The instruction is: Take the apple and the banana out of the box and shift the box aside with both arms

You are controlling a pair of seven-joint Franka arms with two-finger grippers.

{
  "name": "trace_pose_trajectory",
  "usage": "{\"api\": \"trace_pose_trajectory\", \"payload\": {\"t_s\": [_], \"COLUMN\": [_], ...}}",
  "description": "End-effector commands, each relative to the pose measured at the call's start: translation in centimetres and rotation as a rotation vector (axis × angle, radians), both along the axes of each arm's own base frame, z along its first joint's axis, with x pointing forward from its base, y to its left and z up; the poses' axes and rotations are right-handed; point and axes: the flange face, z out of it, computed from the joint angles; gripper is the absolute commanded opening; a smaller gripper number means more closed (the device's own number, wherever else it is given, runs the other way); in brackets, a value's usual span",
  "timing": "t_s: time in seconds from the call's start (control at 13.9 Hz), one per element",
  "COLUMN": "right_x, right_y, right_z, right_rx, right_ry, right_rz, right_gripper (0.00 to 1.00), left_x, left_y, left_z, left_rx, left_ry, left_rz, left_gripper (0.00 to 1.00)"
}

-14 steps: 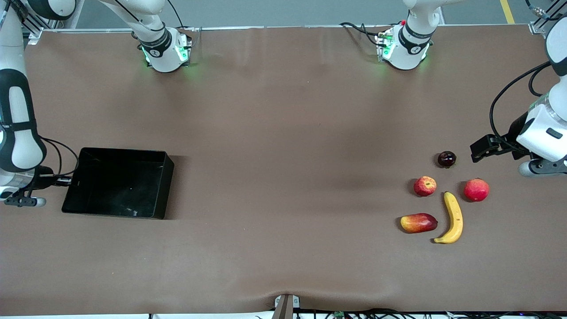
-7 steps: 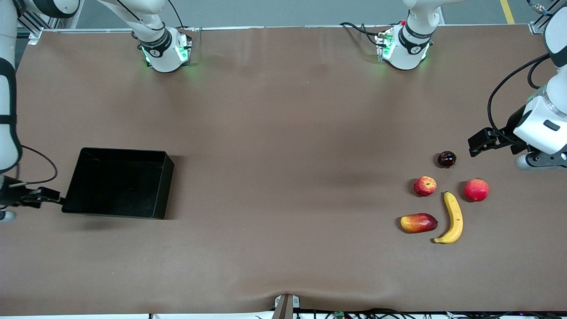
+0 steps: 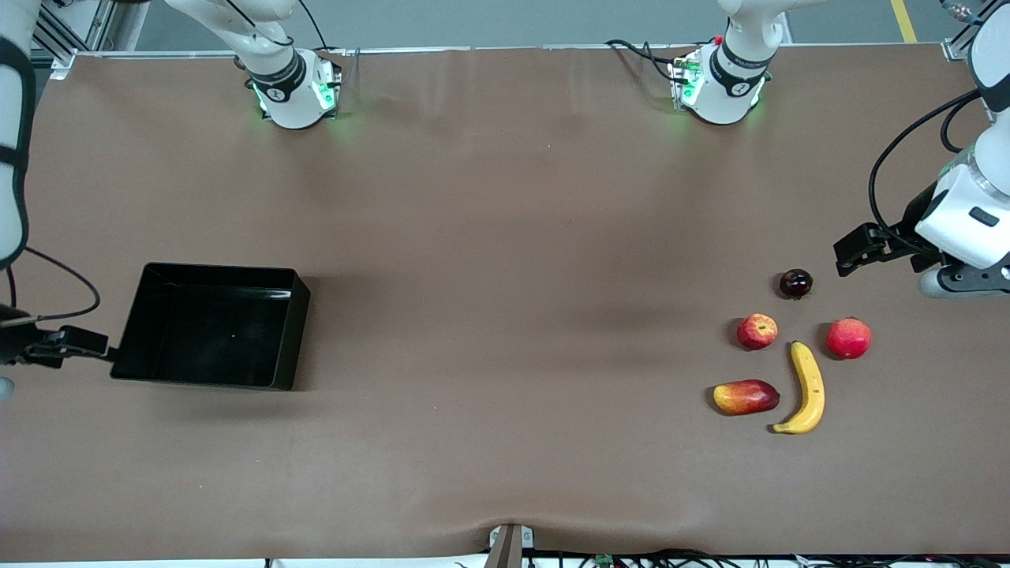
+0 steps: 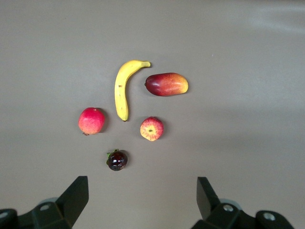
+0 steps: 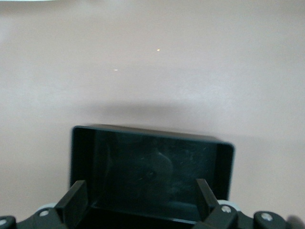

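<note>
The yellow banana (image 3: 806, 386) and the small red apple with a yellowish top (image 3: 757, 331) lie on the table toward the left arm's end. Both show in the left wrist view, the banana (image 4: 123, 88) and the apple (image 4: 151, 129). My left gripper (image 3: 851, 255) is open and empty, up beside the dark fruit; in its wrist view (image 4: 141, 198) the jaws stand wide apart. The black tray (image 3: 298, 331) sits toward the right arm's end. My right gripper (image 3: 93, 347) is open high above the tray's outer end, with its fingers (image 5: 74, 200) spread over the tray (image 5: 224, 162).
A red-yellow mango (image 3: 745, 397) lies beside the banana. A second round red fruit (image 3: 848, 338) and a tiny dark fruit (image 3: 795, 282) lie close by. The brown table (image 3: 505, 315) is bare between tray and fruits.
The right arm has lifted and its gripper has shifted high above the tray's outer end. The left gripper has drawn slightly away from the fruits. Tray and fruits have not moved.
</note>
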Motion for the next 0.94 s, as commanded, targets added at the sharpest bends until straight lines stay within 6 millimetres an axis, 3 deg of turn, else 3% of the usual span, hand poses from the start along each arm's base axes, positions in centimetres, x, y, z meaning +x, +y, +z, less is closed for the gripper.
{"api": "trace_pose_trajectory", "payload": {"t_s": [0.0, 0.14, 0.36, 0.58, 0.86], "right_x": [-2.7, -5.4, -9.9, -13.3, -16.5], "right_y": [3.2, 5.3, 6.6, 6.5, 6.8], "right_z": [5.4, 9.3, 14.0, 15.2, 18.8], "right_rx": [-0.041, -0.063, -0.054, -0.045, -0.04], "right_ry": [0.021, 0.023, -0.022, -0.02, -0.01], "right_rz": [-0.055, -0.086, -0.082, -0.083, -0.058], "right_gripper": [1.0, 1.0, 1.0, 1.0, 1.0], "left_x": [-1.5, -2.0, -4.1, -4.9, -6.7], "left_y": [-0.3, -0.5, -1.7, -1.3, -0.6], "left_z": [1.1, 1.3, 3.7, 3.8, 4.0], "left_rx": [-0.002, 0.002, 0.014, 0.008, -0.01], "left_ry": [0.015, 0.032, 0.027, 0.042, 0.052], "left_rz": [-0.017, -0.02, -0.011, 0.001, 0.026], "left_gripper": [1.0, 1.0, 1.0, 1.0, 1.0]}}
